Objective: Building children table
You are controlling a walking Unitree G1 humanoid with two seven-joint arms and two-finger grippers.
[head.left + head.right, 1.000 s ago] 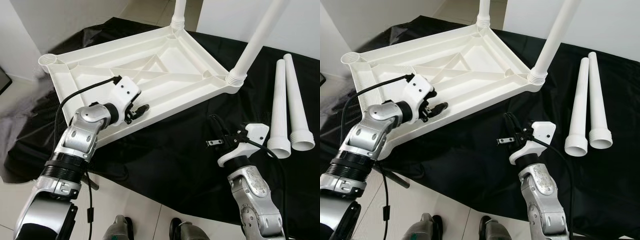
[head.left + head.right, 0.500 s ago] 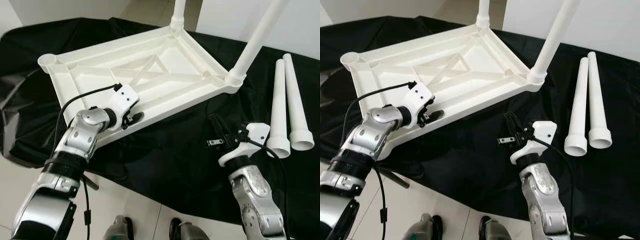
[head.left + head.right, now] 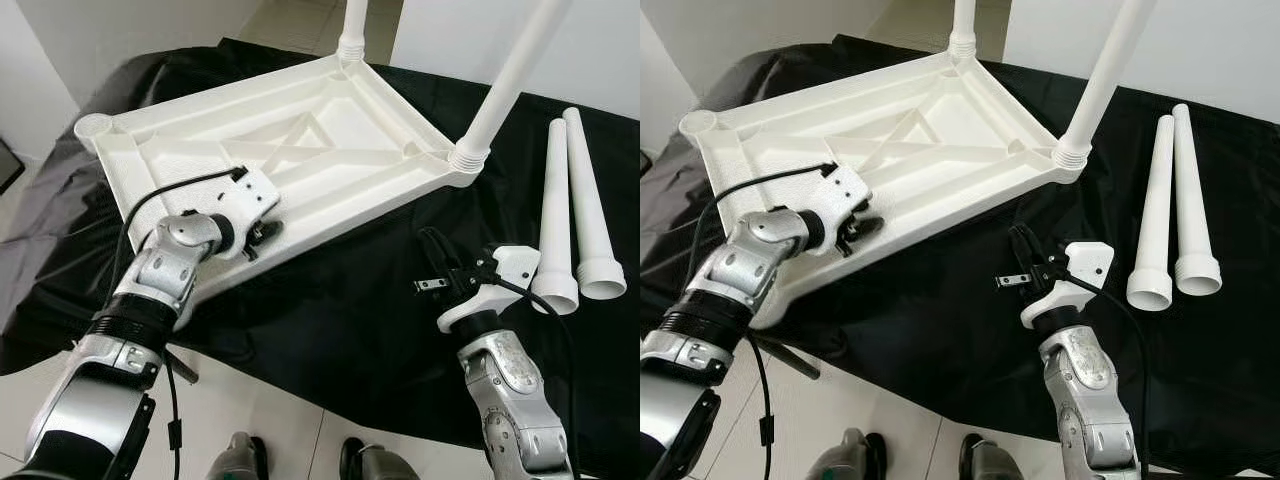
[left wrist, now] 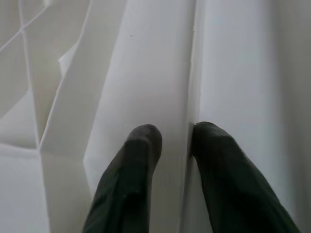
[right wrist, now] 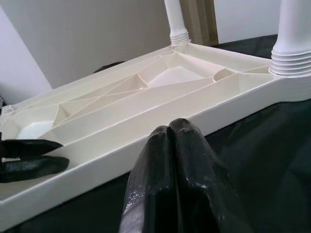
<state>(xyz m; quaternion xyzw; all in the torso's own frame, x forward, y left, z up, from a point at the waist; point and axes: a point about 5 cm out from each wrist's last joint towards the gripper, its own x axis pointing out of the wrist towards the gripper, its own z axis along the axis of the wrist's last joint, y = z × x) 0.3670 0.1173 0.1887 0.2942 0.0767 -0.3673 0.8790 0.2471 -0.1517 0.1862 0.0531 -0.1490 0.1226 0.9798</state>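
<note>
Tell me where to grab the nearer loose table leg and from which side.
Grip the nearer loose leg at mid-shaft, coming down from above with the right end effector, fingers straddling its width. It lies flat on the black cloth, close beside the second leg, so a side approach looks cramped; the flared threaded end is probably too wide.

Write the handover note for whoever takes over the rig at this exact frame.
Left end effector: fingers straddle the near rim of the upturned tabletop; firm grip unclear. Right end effector: shut, empty, above the black cloth.
Done: two legs stand in the far corner sockets.
Left: two loose legs lie on the cloth to the right; the left corner socket is empty, and the near corner sits hidden behind the left arm.
</note>
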